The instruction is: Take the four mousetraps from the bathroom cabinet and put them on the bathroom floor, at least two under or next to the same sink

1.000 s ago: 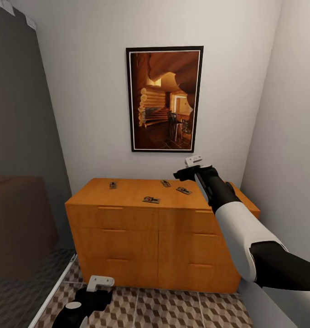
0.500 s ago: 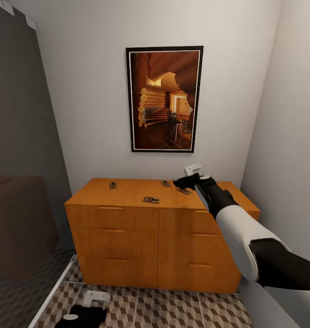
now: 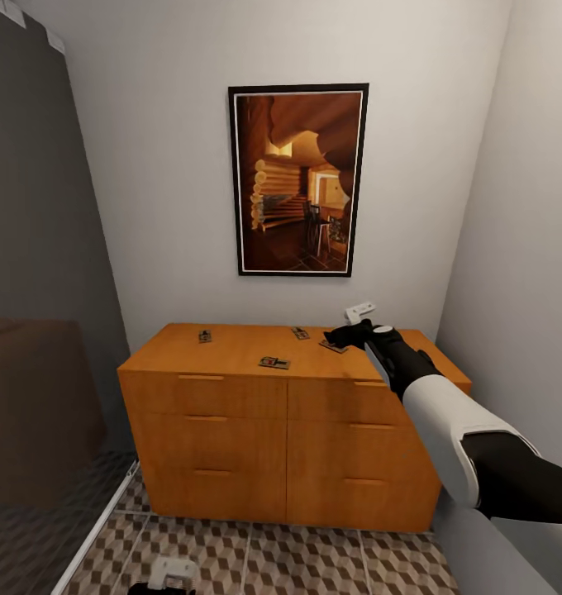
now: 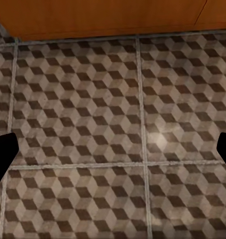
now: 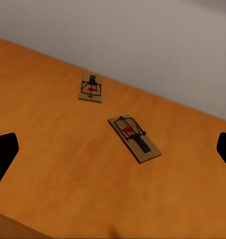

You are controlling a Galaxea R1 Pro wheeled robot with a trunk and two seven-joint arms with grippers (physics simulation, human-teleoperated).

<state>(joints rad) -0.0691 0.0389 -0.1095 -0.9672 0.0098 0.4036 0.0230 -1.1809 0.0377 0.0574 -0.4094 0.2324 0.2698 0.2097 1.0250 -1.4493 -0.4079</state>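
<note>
Several mousetraps lie flat on top of the orange-brown cabinet [image 3: 231, 397]: one at the back left [image 3: 205, 335], one near the front edge [image 3: 274, 362], one at the back [image 3: 300, 333] and one [image 3: 333, 346] partly covered by my right gripper [image 3: 339, 337]. In the right wrist view the gripper [image 5: 113, 149] is open above the cabinet top, with one mousetrap [image 5: 135, 138] between its fingers' line and another [image 5: 91, 88] farther off. My left gripper [image 4: 113, 152] is open, low over the cube-patterned bathroom floor [image 4: 93, 99], holding nothing.
A framed picture [image 3: 298, 179] hangs on the wall behind the cabinet. A dark glass shower enclosure [image 3: 33, 330] stands at the left and a white wall [image 3: 521, 248] closes in on the right. The cabinet's base [image 4: 108, 17] runs along the floor.
My right gripper has come down and slightly right, close over the mousetrap at the right of the cabinet top. The left arm has sunk toward the floor, almost out of the head view.
</note>
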